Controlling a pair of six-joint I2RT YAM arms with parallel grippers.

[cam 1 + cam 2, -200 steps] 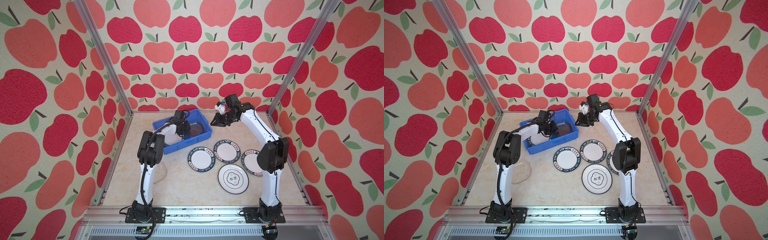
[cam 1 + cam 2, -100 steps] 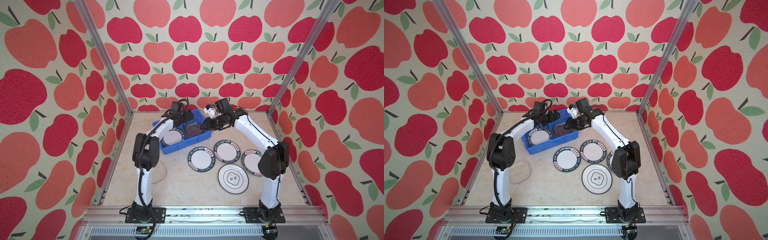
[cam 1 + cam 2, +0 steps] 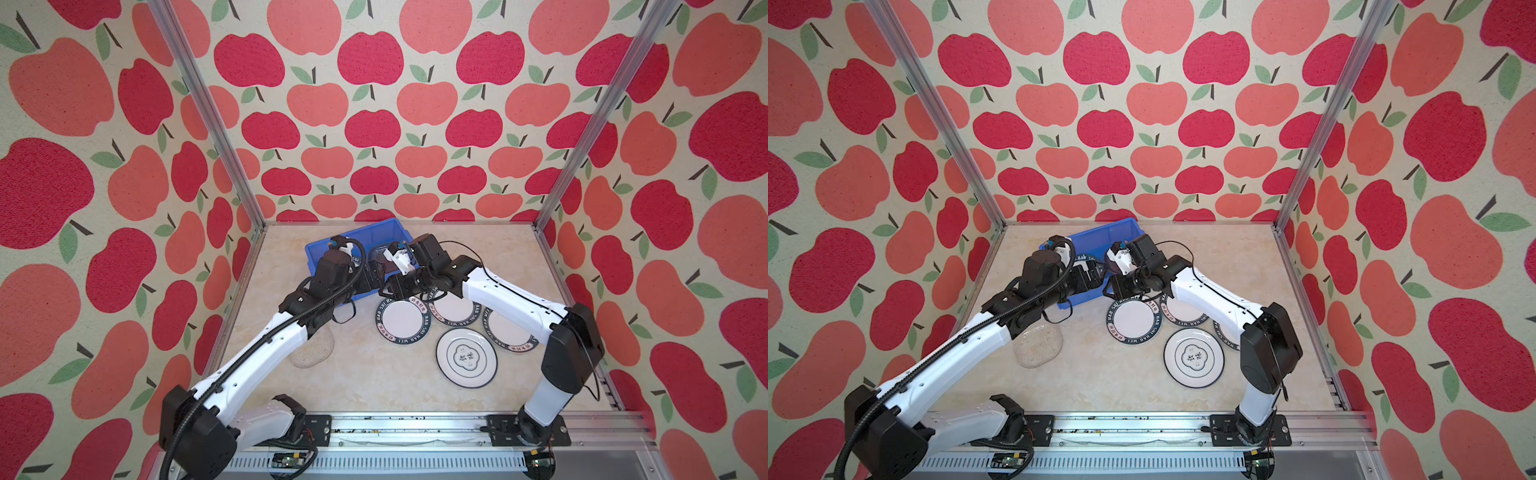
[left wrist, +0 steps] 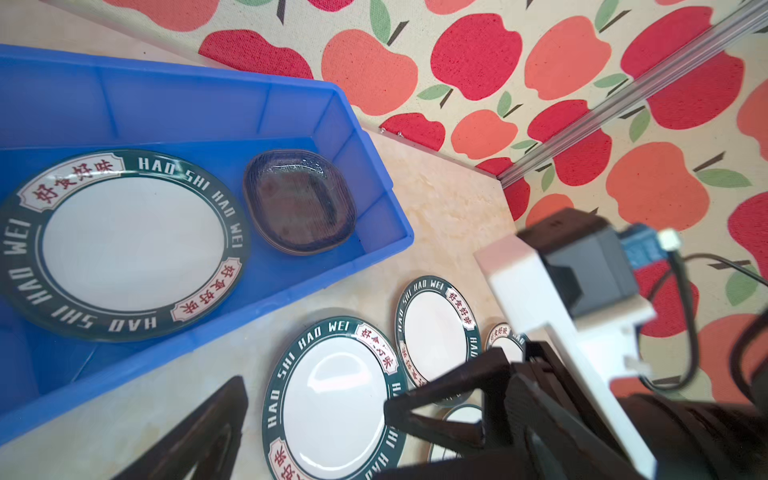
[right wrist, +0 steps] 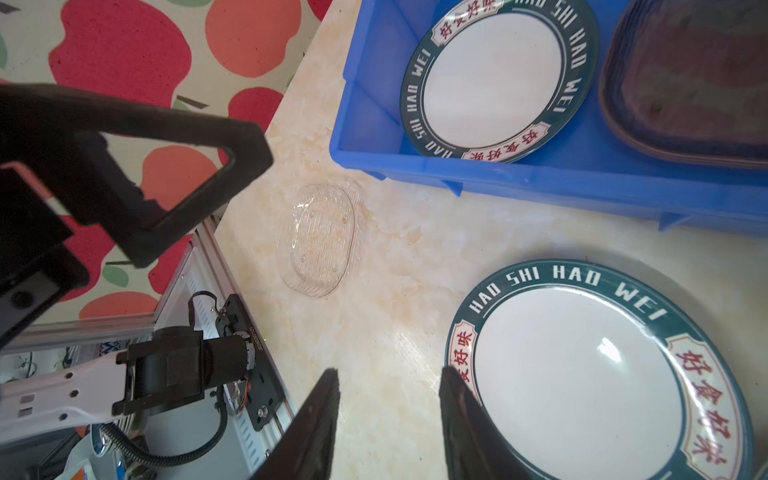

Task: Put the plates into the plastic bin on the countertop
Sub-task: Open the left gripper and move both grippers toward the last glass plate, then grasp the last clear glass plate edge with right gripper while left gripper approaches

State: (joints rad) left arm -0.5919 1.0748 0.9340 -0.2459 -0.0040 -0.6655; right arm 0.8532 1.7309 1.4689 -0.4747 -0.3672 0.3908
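Left wrist view over bin [image 4: 187, 95]
Shows lettered plate [image 4: 124, 245] left of glass stack [image 4: 299, 203] inside; with left gripper [image 4: 313, 399] wide apart, empty; with right gripper [image 5: 388, 374] parted, empty.

One bin [image 4: 166, 95], four lettered plates [image 4: 124, 245] [image 4: 332, 399] [image 4: 436, 328] [image 4: 505, 337], one emblem plate [image 3: 466, 357], one glass plate [image 5: 318, 241], one stack [image 4: 299, 201].

We see three lettered plates [image 3: 402, 322], an emblem plate [image 3: 466, 358] and a clear glass plate [image 3: 318, 353] on the table [image 3: 374, 390], outside the blue bin [image 3: 376, 233].
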